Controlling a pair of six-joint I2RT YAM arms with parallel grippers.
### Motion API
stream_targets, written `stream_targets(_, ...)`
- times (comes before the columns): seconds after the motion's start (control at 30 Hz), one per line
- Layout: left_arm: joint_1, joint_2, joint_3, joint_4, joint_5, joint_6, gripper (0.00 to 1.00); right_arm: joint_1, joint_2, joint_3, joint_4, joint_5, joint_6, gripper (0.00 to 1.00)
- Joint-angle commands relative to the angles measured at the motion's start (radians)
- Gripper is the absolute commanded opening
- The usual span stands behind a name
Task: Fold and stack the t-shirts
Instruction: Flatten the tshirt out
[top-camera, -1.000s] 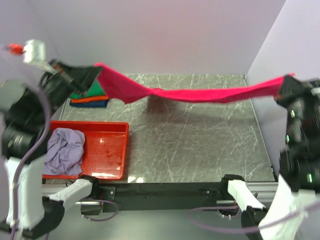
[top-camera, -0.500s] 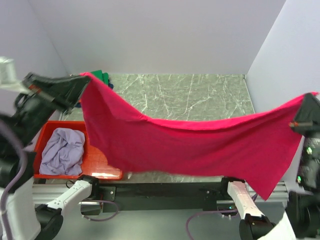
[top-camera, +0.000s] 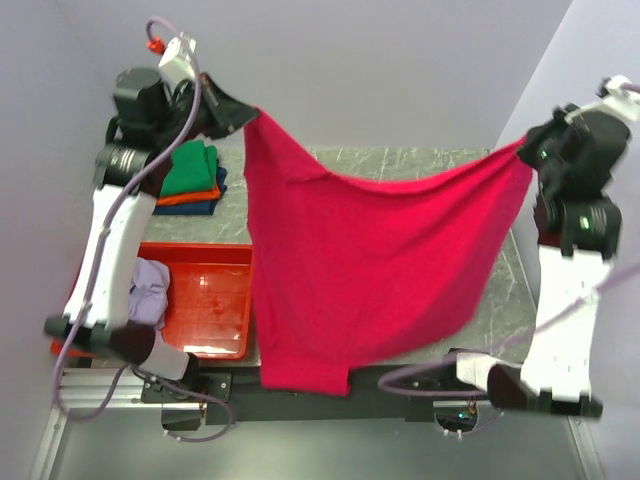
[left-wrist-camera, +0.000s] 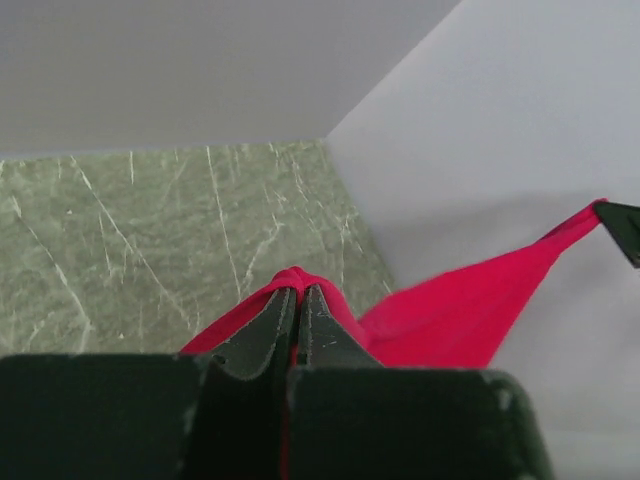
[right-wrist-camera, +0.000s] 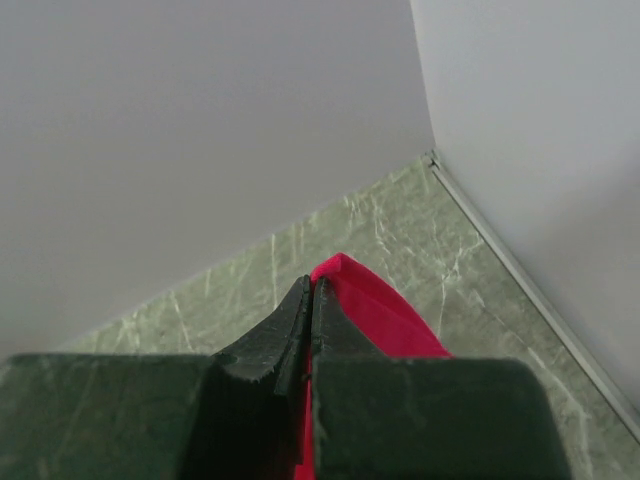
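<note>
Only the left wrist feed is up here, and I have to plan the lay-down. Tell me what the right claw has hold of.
Observer: The right claw is shut on the other end of the crimson-pink shirt; its own wrist view shows cloth pinched between the tips.
Operator: Report how the cloth hangs.
Observer: It is spread wide between the left claw and the right, sagging in the middle, with one long corner drooping at the near left.
Operator: List what else is down there.
Observer: A folded stack, green over orange over dark blue, sits at the far left. Nearer the arms, a red tray holds the lavender shirt.
</note>
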Motion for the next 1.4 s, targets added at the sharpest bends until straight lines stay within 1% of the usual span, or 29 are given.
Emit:
stream_targets(0.0,0.050,0.073,0.172,0.057,0.076,-0.030,0.01,-0.017,0.080,0.067,0.087,-0.035,0.010,0.00)
stream_targets(0.03,0.062,0.129,0.247,0.067,0.128,-0.044,0.01,-0.019,0.103,0.093,0.083,-0.044,0.011,0.00)
stream_targets(0.1,0.099,0.200,0.321,0.112,0.191,-0.108,0.01,-0.022,0.168,0.190,0.057,-0.069,0.010,0.00)
stream_targets(0.13,0.110,0.217,0.371,0.145,0.257,-0.135,0.01,-0.025,0.185,0.225,0.044,-0.072,0.007,0.00)
stream_targets(0.17,0.119,0.228,0.386,0.180,0.288,-0.168,0.01,-0.028,0.217,0.301,0.030,-0.076,0.004,0.00)
stream_targets(0.2,0.137,0.236,0.395,0.274,0.317,-0.236,0.01,-0.038,0.228,0.339,0.009,-0.082,-0.001,0.00)
stream_targets(0.3,0.163,0.250,0.424,0.405,0.405,-0.341,0.01,-0.074,0.263,0.472,-0.025,-0.110,-0.008,0.00)
stream_targets(0.33,0.167,0.251,0.441,0.412,0.419,-0.347,0.01,-0.083,0.266,0.501,-0.031,-0.116,-0.008,0.00)
stream_targets(0.4,0.168,0.233,0.417,0.401,0.425,-0.315,0.01,-0.116,0.249,0.477,-0.014,-0.138,-0.008,0.00)
stream_targets(0.47,0.168,0.138,0.239,0.415,0.406,-0.280,0.01,-0.130,0.192,0.332,0.024,-0.159,-0.007,0.00)
stream_targets(0.5,0.168,0.094,0.147,0.438,0.376,-0.250,0.01,-0.134,0.167,0.263,0.082,-0.162,-0.007,0.00)
stream_targets(0.53,0.168,-0.001,-0.043,0.485,0.357,-0.236,0.01,-0.144,0.144,0.118,0.111,-0.167,-0.002,0.00)
stream_targets(0.6,0.165,-0.087,-0.241,0.551,0.337,-0.228,0.01,-0.153,0.079,-0.030,0.197,-0.176,0.004,0.00)
stream_targets(0.63,0.159,-0.161,-0.419,0.579,0.324,-0.225,0.01,-0.160,0.064,-0.098,0.223,-0.178,0.008,0.00)
stream_targets(0.67,0.148,-0.195,-0.502,0.614,0.308,-0.217,0.01,-0.164,0.033,-0.226,0.249,-0.173,0.011,0.00)
stream_targets(0.7,0.118,-0.226,-0.577,0.617,0.295,-0.196,0.01,-0.169,0.022,-0.283,0.288,-0.167,0.018,0.00)
stream_targets(0.73,0.098,-0.279,-0.713,0.614,0.241,-0.180,0.01,-0.173,0.015,-0.334,0.302,-0.159,0.018,0.00)
stream_targets(0.77,0.073,-0.304,-0.778,0.598,0.212,-0.160,0.01,-0.186,0.003,-0.424,0.314,-0.149,0.019,0.00)
stream_targets(0.8,0.020,-0.331,-0.845,0.605,0.171,-0.147,0.01,-0.190,-0.002,-0.468,0.344,-0.144,0.019,0.00)
stream_targets(0.83,-0.005,-0.373,-0.975,0.617,0.115,-0.153,0.01,-0.195,-0.007,-0.509,0.360,-0.136,0.019,0.00)
stream_targets(0.87,-0.033,-0.390,-1.039,0.636,0.095,-0.165,0.00,-0.201,-0.013,-0.588,0.380,-0.130,0.021,0.00)
stream_targets(0.9,-0.084,-0.413,-1.099,0.675,0.075,-0.192,0.01,-0.207,-0.011,-0.623,0.412,-0.128,0.025,0.00)
stream_targets(0.93,-0.109,-0.419,-1.198,0.685,0.058,-0.206,0.01,-0.210,-0.010,-0.650,0.421,-0.131,0.028,0.00)
stream_targets(1.03,-0.200,-0.427,-1.352,0.734,0.008,-0.263,0.00,-0.226,0.018,-0.724,0.423,-0.127,0.031,0.00)
stream_targets(1.13,-0.258,-0.422,-1.427,0.737,-0.026,-0.306,0.01,-0.227,0.027,-0.768,0.425,-0.125,0.035,0.00)
stream_targets(1.17,-0.270,-0.425,-1.438,0.726,-0.060,-0.309,0.01,-0.227,0.025,-0.781,0.428,-0.127,0.035,0.00)
stream_targets(1.23,-0.291,-0.439,-1.472,0.691,-0.080,-0.315,0.01,-0.229,0.022,-0.807,0.428,-0.106,0.031,0.00)
stream_targets(1.3,-0.306,-0.453,-1.486,0.668,-0.088,-0.317,0.01,-0.229,0.019,-0.821,0.417,-0.084,0.028,0.00)
stream_targets(1.37,-0.314,-0.461,-1.493,0.611,-0.086,-0.309,0.01,-0.230,0.013,-0.835,0.406,-0.060,0.024,0.00)
